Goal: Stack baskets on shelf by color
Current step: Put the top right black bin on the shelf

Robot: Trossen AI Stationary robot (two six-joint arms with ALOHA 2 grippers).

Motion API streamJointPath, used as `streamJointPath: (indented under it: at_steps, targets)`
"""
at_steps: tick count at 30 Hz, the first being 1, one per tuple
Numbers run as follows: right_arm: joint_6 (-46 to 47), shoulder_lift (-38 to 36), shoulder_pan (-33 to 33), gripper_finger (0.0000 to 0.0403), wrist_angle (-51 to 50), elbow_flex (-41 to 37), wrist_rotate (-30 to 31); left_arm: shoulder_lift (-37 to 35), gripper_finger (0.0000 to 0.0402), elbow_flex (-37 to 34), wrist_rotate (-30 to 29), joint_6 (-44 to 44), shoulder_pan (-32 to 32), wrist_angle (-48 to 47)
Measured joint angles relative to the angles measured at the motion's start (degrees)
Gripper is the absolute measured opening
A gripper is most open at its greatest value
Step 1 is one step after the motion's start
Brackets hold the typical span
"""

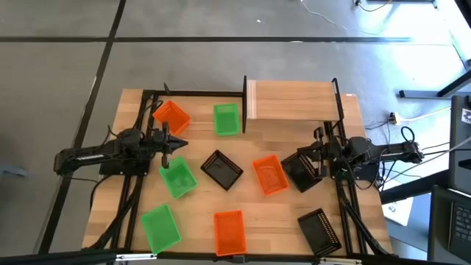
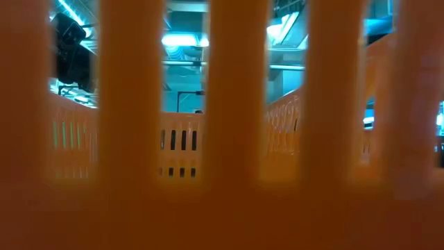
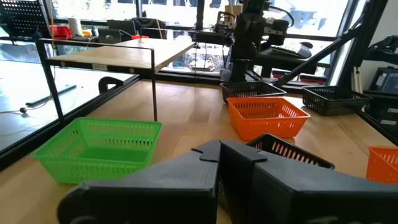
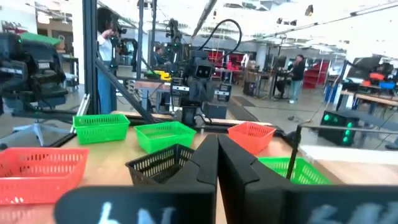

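Nothing sits on the shelf (image 1: pixel 294 99) yet; its pale plank at the far side of the table (image 1: pixel 132 99), right of centre, is bare, so by my reckoning the sorting has hardly begun. All nine baskets are scattered over the tabletop, none stacked. An orange basket (image 1: pixel 171 115) and a green basket (image 1: pixel 227 119) lie far left of the shelf, another green one (image 1: pixel 177 179) sits under the left arm, a third green (image 1: pixel 160 227) lies near left, a black basket (image 1: pixel 221 169) rests mid-table, an orange one (image 1: pixel 270 174) to its right, another orange (image 1: pixel 229 232) at the near edge, and a black one (image 1: pixel 320 230) near right. The left gripper (image 1: pixel 165 157) hangs at the far rim of the middle green basket, fingers pressed together on nothing. The right gripper (image 1: pixel 318 168) is at the third black basket (image 1: pixel 300 174) beside the orange one; its fingers look pressed together, though I cannot say whether they pinch the rim.
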Motion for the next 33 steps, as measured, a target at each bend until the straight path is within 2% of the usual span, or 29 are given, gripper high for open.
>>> streamJointPath:
  at_steps: [5,10,13,15,20,23,33]
  targets:
    - [5.9,0.0,0.0,0.0003,0.2,0.0,-0.6,0.0,0.0,0.0,0.0,0.0,0.0,0.0]
    - [5.1,0.2,0.0,0.0001,0.5,1.2,-2.1,0.0,0.0,0.0,0.0,0.0,0.0,0.0]
    - [2.7,1.6,0.0,0.0001,-2.3,6.4,0.4,0.0,0.0,0.0,0.0,0.0,0.0,0.0]
    - [3.3,3.4,0.0,0.0001,-8.2,11.4,0.9,0.0,0.0,0.0,0.0,0.0,0.0,0.0]
    - [8.4,11.6,0.0,0.0,-23.9,23.4,1.4,0.0,0.0,0.0,0.0,0.0,0.0,0.0]
    - [11.9,17.9,0.0,0.0,-28.2,27.8,3.4,0.0,0.0,0.0,0.0,0.0,0.0,0.0]
    - [12.7,35.2,0.0,0.0,-42.2,38.4,3.4,0.0,0.0,0.0,0.0,0.0,0.0,0.0]
